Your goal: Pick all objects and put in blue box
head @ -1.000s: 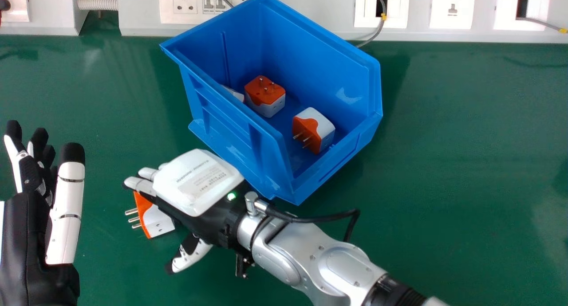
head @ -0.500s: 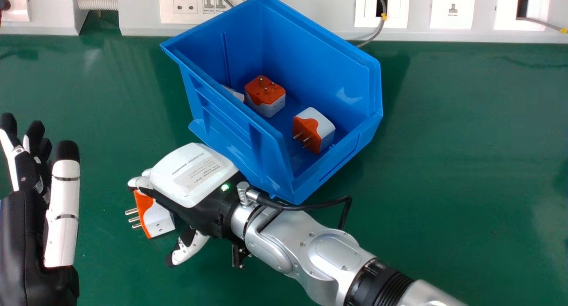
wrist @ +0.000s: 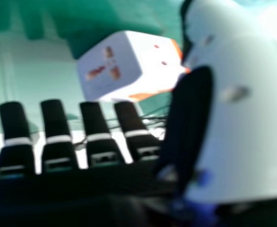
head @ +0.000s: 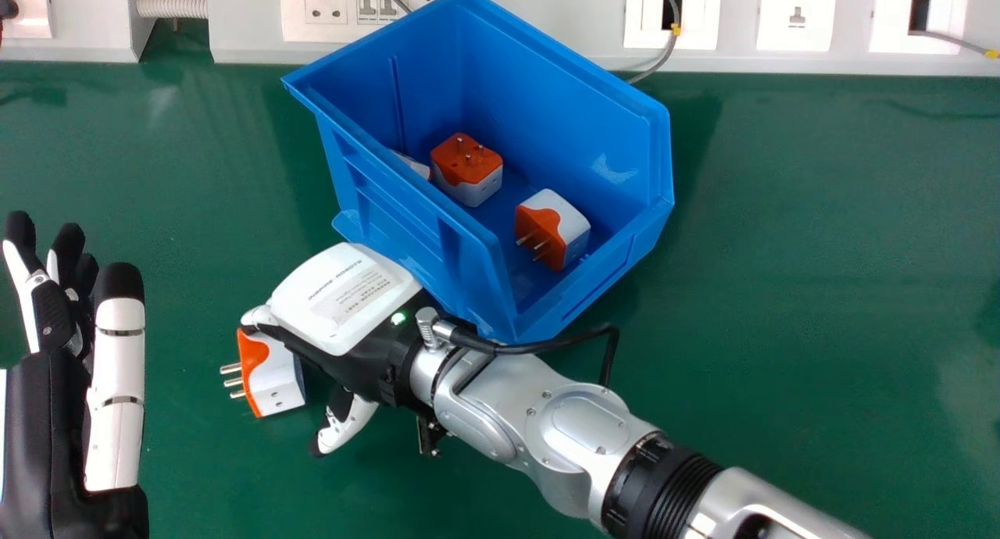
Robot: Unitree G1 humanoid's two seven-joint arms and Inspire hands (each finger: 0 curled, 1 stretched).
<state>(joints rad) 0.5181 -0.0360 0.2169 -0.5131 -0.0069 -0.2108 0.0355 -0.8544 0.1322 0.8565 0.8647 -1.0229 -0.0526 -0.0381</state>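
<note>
We have our right hand [head: 355,320] over the loose orange-and-white adapter [head: 277,379], which rests on the green table [head: 781,289] outside the blue box [head: 422,238]; its fingers are released and loosely bent, its thumb apart from the adapter. Our left hand [head: 47,445] is released too, fingers extended, at the head view's left edge. Three adapters [head: 553,230] sit inside the box.
</note>
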